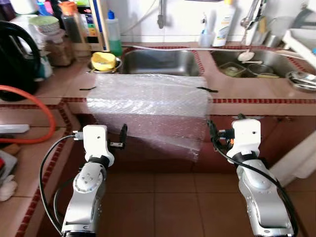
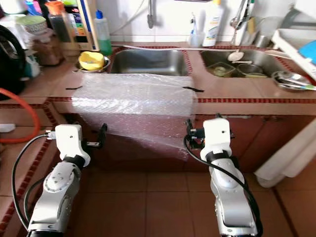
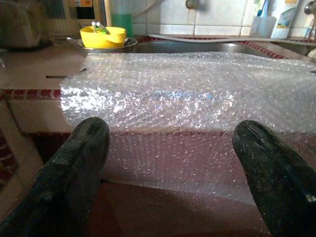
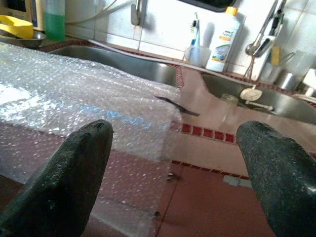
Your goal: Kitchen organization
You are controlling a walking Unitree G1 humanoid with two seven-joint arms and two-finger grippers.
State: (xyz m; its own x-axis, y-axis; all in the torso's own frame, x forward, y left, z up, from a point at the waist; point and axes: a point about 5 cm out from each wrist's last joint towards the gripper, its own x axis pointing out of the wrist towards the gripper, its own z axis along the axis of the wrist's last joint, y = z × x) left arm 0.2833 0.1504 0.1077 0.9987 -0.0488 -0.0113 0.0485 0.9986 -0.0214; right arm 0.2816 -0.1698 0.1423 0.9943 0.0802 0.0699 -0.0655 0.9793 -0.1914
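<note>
scene: kitchen counter (image 1: 232, 91) with red tile edge, two steel sinks set in it, red tile floor below
bubble wrap (image 1: 148, 106): clear sheet taped flat on counter in front of left sink (image 1: 160, 61), hangs over front edge and down cabinet face; lower edge slants, longer toward robot's right
tape: black strips at both top corners of wrap, left strip (image 1: 87, 89), right strip (image 1: 207, 89)
left gripper (image 3: 173, 163): fingers spread wide, empty, held in front of hanging part of wrap, below counter edge; not touching it as far as wrist view shows
right gripper (image 4: 182, 168): fingers spread wide, empty, at right edge of hanging wrap, near its lower corner; contact cannot be told
left arm: silver, white wrist block (image 1: 95, 140), black cable looping off it
right arm: silver, white wrist block (image 1: 246, 134), black cable along it
yellow bowl (image 1: 103, 60): in a steel dish just left of left sink, behind wrap
green bottle (image 1: 113, 33): behind yellow bowl, against wall
right sink (image 1: 252, 61): holds dishes and small containers
white bottle (image 1: 224, 22): on ledge between sinks, beside a cup (image 1: 206, 37) with brushes
orange hose (image 1: 34, 106): curves over side counter at robot's left
dark kettle-like item (image 1: 17, 59): far left on counter, jars behind it
dish rack (image 1: 301, 44): far right, white, partly cut off
</note>
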